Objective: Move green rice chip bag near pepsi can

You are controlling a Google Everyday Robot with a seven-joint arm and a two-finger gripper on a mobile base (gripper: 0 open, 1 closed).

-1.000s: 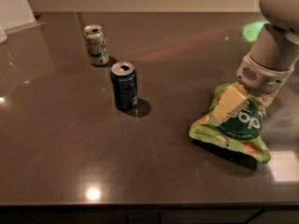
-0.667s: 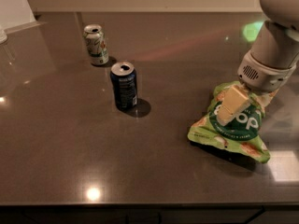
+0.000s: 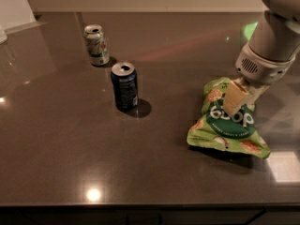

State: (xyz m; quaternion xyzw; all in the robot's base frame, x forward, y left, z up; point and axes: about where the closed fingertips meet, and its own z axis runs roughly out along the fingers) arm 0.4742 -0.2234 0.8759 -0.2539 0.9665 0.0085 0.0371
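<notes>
Green rice chip bag [image 3: 224, 128] must go to the pepsi can [image 3: 124, 86]. From left: a silver-green can [image 3: 96, 44] at the back, the pepsi can upright, then, well apart, the bag lying on the dark surface [image 3: 56, 144]. The hand [image 3: 236, 102] sits on its top, probably for grasping; closed or not, I cannot tell.

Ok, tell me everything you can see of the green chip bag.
The bag is a crinkly lime-green pouch with a dark green round logo, white lettering and pictures of rice cakes. It lies face up and rumpled on the dark glossy table, to the right of the pepsi can and apart from it. The pincer meets its upper part from above.
</notes>
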